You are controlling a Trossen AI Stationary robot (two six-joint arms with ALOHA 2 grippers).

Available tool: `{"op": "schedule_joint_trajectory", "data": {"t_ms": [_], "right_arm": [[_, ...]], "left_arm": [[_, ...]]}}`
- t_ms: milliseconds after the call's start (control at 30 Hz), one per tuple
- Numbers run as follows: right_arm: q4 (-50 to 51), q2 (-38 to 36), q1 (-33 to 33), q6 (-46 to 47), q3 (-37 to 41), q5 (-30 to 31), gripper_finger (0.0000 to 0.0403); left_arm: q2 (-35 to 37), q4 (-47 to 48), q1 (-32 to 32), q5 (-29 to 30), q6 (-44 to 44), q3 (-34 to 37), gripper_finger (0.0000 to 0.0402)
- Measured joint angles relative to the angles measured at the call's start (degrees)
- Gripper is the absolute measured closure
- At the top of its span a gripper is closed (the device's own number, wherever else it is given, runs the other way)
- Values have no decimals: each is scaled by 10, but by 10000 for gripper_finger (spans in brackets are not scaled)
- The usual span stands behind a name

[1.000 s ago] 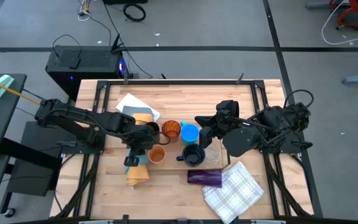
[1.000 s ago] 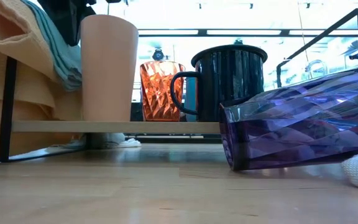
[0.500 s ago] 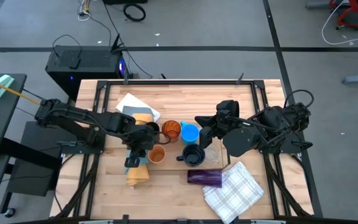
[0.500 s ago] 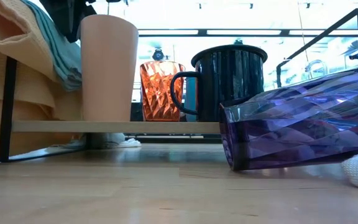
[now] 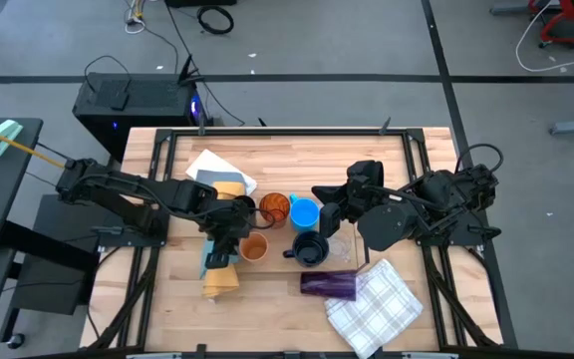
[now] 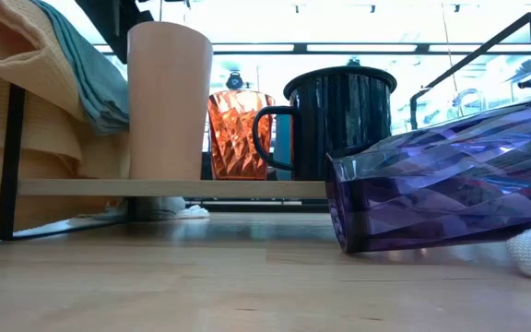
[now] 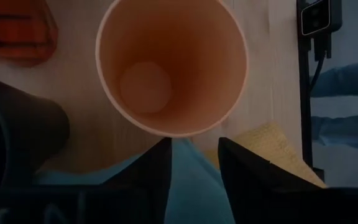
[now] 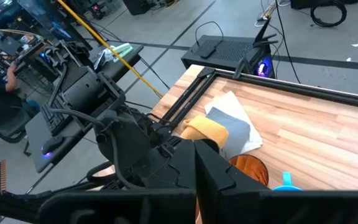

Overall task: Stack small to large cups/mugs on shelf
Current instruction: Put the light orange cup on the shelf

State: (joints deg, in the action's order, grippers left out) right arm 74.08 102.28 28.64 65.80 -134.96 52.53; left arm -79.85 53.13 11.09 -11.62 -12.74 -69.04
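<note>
On the wooden tabletop (image 5: 387, 175), the peach cup (image 5: 252, 247) stands upright on the shelf (image 6: 169, 188), just to the right of the left hand (image 7: 193, 160), whose fingers are parted and hold nothing.

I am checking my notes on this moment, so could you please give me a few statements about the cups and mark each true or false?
1. The purple tumbler lies on its side on the table. True.
2. The peach cup stands upright. True.
3. The peach cup holds liquid. False: the left wrist view shows it empty.
4. The dark mug is tipped over. False: it stands upright, handle showing.
5. The left tool is shut on the peach cup. False: its fingers are apart, just off the rim.
6. The amber cup stands beside the blue cup. True.
</note>
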Motion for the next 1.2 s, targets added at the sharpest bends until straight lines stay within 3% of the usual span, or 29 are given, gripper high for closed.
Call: {"op": "schedule_joint_trajectory", "data": {"t_ms": [600,1200], "right_arm": [[-12,0,0,0,0,0,403],[-15,0,0,-4,0,0,403]], "left_arm": [[-74,-22,0,9,-17,-1,237],[-75,-81,0,0,-32,0,238]]}}
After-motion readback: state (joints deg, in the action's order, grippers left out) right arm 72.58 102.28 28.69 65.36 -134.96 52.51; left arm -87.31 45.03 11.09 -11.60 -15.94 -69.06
